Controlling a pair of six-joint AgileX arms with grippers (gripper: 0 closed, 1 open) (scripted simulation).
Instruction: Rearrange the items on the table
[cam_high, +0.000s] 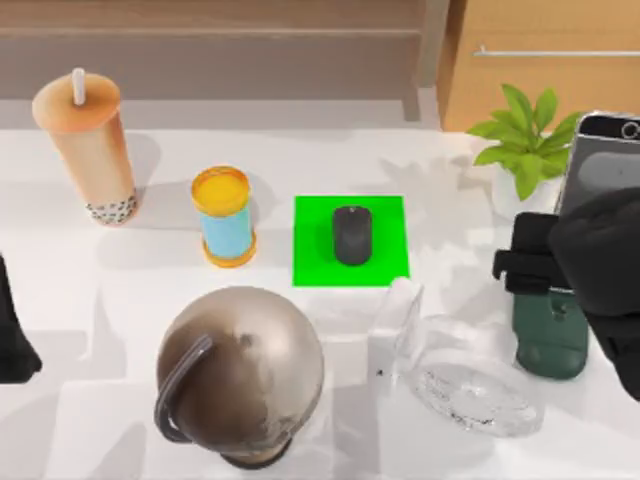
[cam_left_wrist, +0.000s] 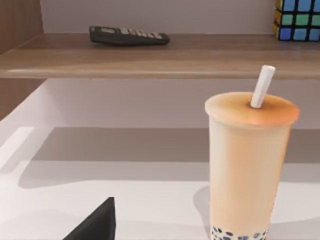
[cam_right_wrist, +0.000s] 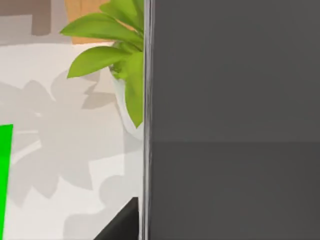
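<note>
The small black mouse (cam_high: 351, 235) lies on a green mat (cam_high: 385, 262) at the table's middle. Standing at the back left is the tall orange-tan drink cup (cam_high: 88, 148) with its white straw, which is also close in the left wrist view (cam_left_wrist: 247, 165). The white fan (cam_high: 455, 365) with its clear grille lies at the front right. My right gripper (cam_high: 548, 262) is shut on the grey-screened smartphone (cam_high: 603, 165), held upright at the right edge; its screen (cam_right_wrist: 235, 120) is close up in the right wrist view. My left gripper (cam_high: 10, 335) is parked at the left edge.
An orange-lidded blue can (cam_high: 225, 216) stands left of the mat. A large brown kettle (cam_high: 242, 368) sits at the front, left of centre. A potted plant (cam_high: 525, 140) is at the back right, a dark green stand (cam_high: 550, 340) under my right gripper. A shelf (cam_left_wrist: 150, 55) holds a remote control.
</note>
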